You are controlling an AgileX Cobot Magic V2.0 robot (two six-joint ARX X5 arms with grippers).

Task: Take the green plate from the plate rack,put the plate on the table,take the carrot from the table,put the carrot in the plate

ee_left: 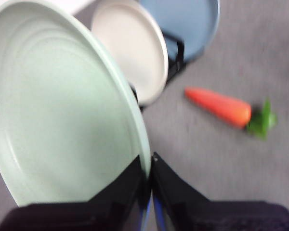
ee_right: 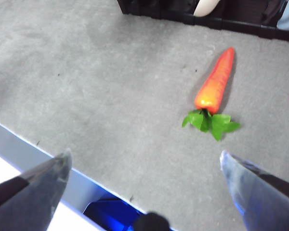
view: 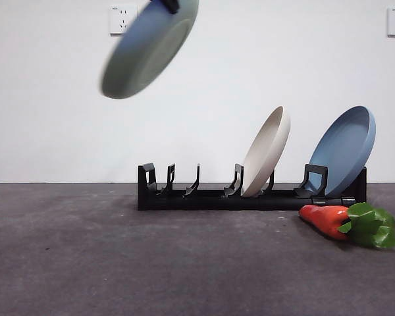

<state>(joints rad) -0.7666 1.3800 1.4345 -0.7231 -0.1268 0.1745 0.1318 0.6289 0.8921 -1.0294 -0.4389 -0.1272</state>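
**Green plate aloft, carrot waiting on the desk**

From the front we see the green plate point(view: 149, 49) high in the air, tilted and blurred, pinched at its upper rim by a dark claw tip. Well below it the plate rack point(view: 250, 195) stands on the desk point(view: 118, 263), holding a beige plate point(view: 266, 153) and a blue plate point(view: 343, 151). The carrot point(view: 350, 222) lies just before the rack's end under the blue plate.

In the left wrist view, our left claw point(ee_left: 148, 173) is clamped on the green plate's rim; the carrot lies beyond it on the desk.

In the right wrist view, our right claw point(ee_right: 144, 166) hangs with jaws wide apart, the carrot ahead between them, untouched.
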